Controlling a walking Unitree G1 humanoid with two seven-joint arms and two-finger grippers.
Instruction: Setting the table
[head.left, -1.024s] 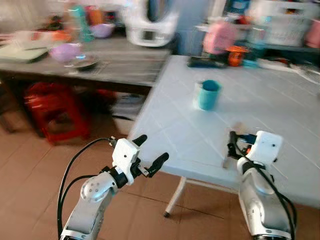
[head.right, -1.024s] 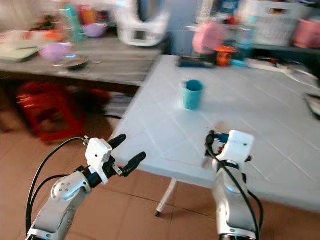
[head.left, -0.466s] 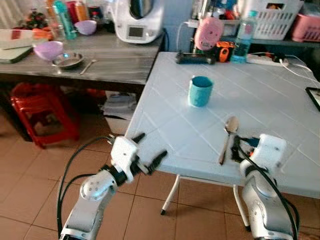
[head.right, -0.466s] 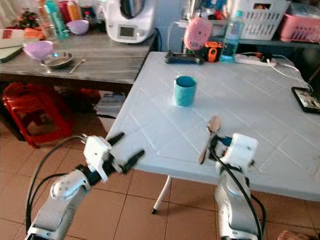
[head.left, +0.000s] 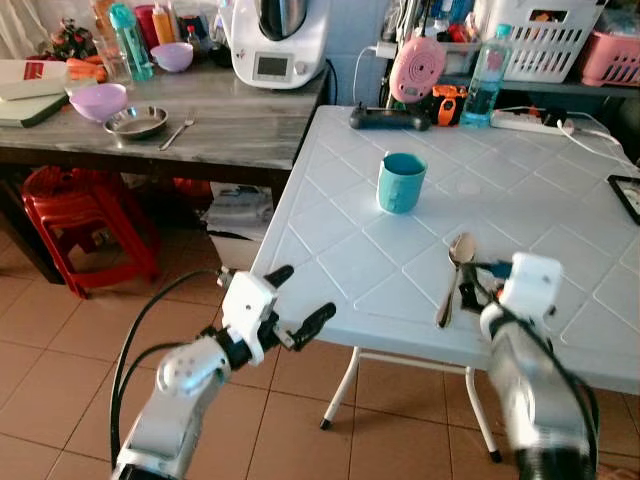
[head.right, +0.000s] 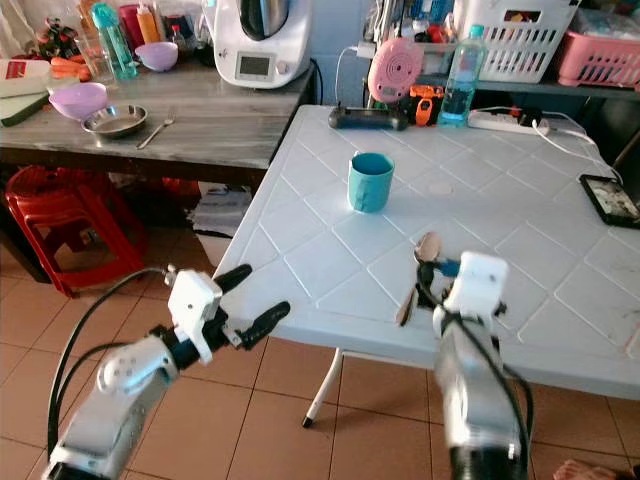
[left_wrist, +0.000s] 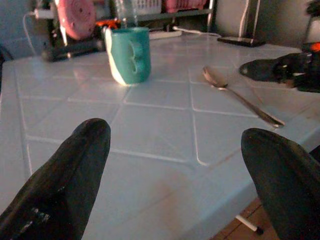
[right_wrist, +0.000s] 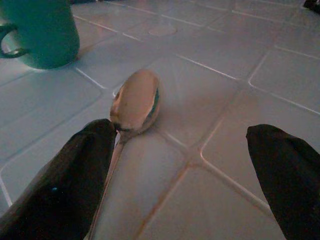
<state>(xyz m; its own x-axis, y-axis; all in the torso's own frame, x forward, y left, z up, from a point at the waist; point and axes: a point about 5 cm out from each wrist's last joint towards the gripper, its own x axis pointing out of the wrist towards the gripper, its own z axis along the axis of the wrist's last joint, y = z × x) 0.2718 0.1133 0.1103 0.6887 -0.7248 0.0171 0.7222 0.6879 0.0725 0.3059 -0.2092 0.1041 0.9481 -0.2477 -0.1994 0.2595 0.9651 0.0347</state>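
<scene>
Teal mug (head.left: 402, 182) stands upright mid-table (head.left: 540, 190), contents unseen — spoon (head.left: 452, 276) lies near the front edge, right gripper (right_wrist: 185, 185) spread wide beside it. Left gripper (head.left: 300, 302) hangs open off the edge. Scene unchanged since half a second ago — less blur.

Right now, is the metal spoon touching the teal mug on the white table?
Apart. In the left eye view the metal spoon lies nearer the table's front edge than the teal mug, with bare tabletop between them.
</scene>
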